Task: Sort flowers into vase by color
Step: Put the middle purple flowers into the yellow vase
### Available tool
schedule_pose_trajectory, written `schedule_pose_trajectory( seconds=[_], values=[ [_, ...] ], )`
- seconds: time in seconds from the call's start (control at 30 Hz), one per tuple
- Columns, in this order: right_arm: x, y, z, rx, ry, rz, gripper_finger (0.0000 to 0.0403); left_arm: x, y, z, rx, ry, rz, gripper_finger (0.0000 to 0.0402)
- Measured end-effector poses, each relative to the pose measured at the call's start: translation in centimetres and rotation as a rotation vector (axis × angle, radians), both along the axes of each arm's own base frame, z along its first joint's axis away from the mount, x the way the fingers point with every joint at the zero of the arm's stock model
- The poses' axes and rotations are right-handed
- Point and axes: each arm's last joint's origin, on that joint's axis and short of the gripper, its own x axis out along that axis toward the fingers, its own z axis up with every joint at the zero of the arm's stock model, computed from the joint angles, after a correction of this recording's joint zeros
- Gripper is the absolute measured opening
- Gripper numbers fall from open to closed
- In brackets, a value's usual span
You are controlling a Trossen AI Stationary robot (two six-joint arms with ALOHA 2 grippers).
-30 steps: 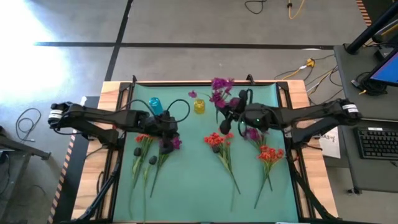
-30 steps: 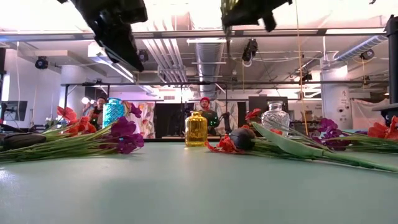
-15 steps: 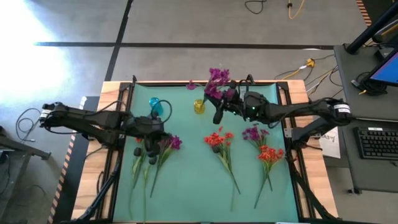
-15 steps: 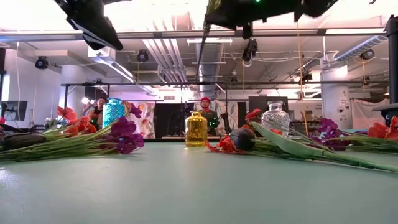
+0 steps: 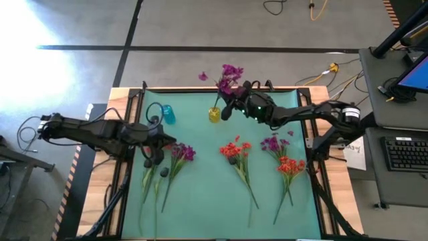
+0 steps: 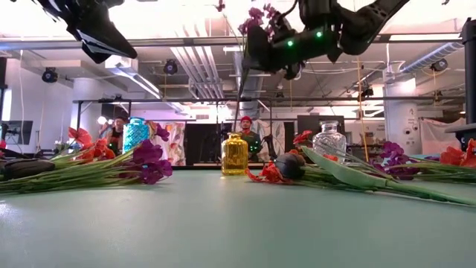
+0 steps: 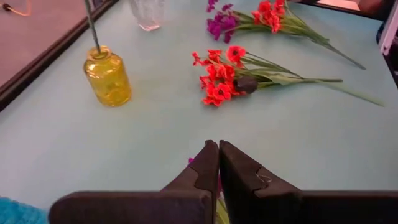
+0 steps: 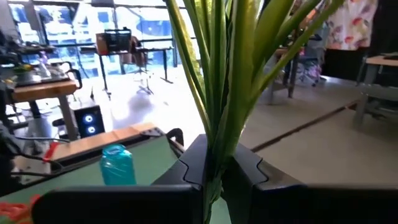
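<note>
Purple flower (image 5: 231, 72), thin-stemmed, enters round yellow glass vase (image 5: 214, 114).

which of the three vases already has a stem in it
The yellow vase, in the middle of the row at the table's far edge. A thin green stem rises from its neck; the blue vase and the clear vase hold none.

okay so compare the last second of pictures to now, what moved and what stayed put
The right gripper, shut on the purple flower, carried it from mid-table toward the far edge; its stem now reaches into the yellow vase. The left gripper, shut and empty, drew back toward the left, still over the flowers lying there. The vases and the other flowers on the mat stayed put.
</note>
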Motion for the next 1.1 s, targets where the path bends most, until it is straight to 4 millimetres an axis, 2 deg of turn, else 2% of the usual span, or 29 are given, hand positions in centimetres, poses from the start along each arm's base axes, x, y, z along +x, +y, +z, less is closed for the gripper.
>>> schedule_pose_trajectory(
  seconds=[0.53, 1.1],
  values=[
    [0.09, -0.46, -0.50, -0.032, 0.041, -0.012, 0.0027, -0.25, 0.26, 0.04, 0.041, -0.014, 0.066, 0.0000],
    [0.09, -0.46, -0.61, -0.014, 0.042, -0.012, 0.0027, 0.40, 0.18, -0.47, 0.050, 0.022, 0.068, 0.0000]
  ],
)
